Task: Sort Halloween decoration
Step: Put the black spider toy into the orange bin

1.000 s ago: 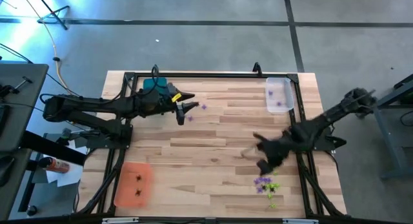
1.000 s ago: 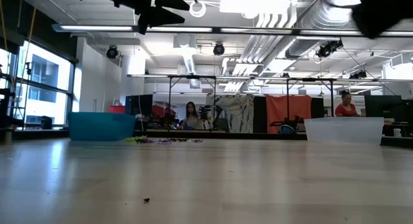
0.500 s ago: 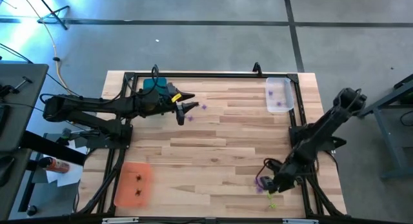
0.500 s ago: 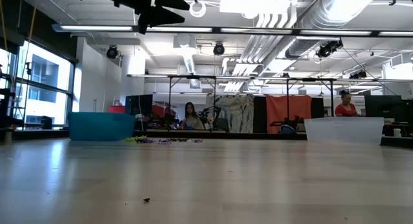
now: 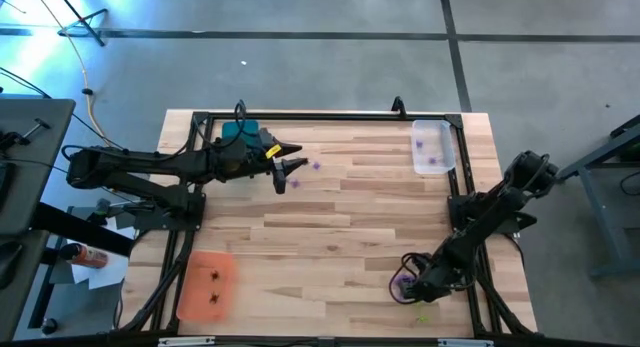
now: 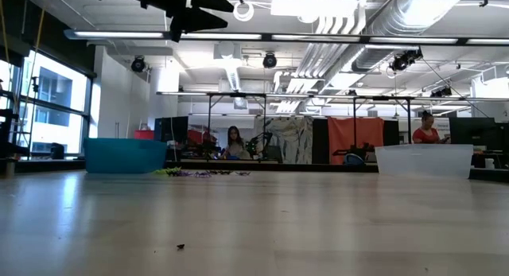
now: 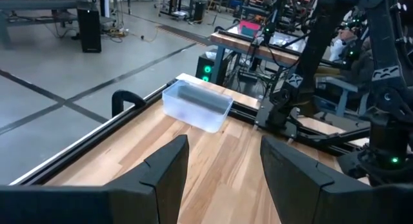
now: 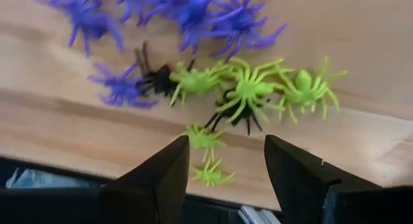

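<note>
Right gripper (image 8: 222,169): hovering over the spider pile at the lower right of the high view, fingers standing apart with nothing between them.
Left gripper (image 7: 222,166): waiting at the upper middle of the high view, jaws parted and holding nothing.
Plastic spiders (image 8: 248,88): lying in a loose heap near the table's lower right edge; purple ones are crowding the top of the right wrist view, lime green ones are sitting in the middle with two black ones tangled among them, and two small green ones are lying apart just ahead of the fingertips.
Handling: they are looking very light and thin-legged, probably springy; the legs are interlocking, so one may be dragging neighbours along. The rounded body is giving the surest pinch.
Best pick: the small green spiders (image 8: 205,139) are offering the cleanest grasp, being clear of the clump.
Clear tray (image 5: 432,147): sitting at the upper right, a few purple pieces already lying in it.
Orange tray (image 5: 206,284): sitting at the lower left, dark pieces seemingly resting inside.
Teal tray (image 5: 240,133): lying partly hidden under the left arm.
Obstacles: the table edge and dark frame rail are running close beside the pile.
</note>
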You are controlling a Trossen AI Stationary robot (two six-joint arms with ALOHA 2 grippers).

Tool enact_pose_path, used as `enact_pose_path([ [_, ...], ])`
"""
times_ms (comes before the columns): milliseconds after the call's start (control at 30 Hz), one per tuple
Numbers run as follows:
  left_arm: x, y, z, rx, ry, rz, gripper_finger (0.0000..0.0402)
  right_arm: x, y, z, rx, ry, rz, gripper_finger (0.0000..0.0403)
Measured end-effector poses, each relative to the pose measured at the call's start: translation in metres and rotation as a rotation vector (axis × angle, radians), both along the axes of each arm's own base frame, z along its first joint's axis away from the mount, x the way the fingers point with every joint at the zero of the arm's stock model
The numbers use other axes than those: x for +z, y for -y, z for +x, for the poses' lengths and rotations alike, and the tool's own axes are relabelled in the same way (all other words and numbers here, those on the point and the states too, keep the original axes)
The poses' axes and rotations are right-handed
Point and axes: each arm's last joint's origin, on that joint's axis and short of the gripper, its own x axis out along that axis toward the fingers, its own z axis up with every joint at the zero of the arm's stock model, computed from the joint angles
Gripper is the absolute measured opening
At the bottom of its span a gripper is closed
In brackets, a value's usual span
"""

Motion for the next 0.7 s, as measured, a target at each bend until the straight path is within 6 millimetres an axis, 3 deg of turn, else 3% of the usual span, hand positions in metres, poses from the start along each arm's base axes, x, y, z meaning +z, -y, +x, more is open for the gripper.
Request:
enact_pose_path([
  [467,0.0,0.0,0.0,-0.001,-0.002,-0.001,0.0182,-0.004,0.012,-0.002,-0.019,-0.074,-0.081,0.0144],
  [700,0.0,0.0,0.0,-0.001,-0.002,-0.001,0.0182,-0.004,0.014,-0.005,-0.014,-0.102,-0.108,0.0094],
])
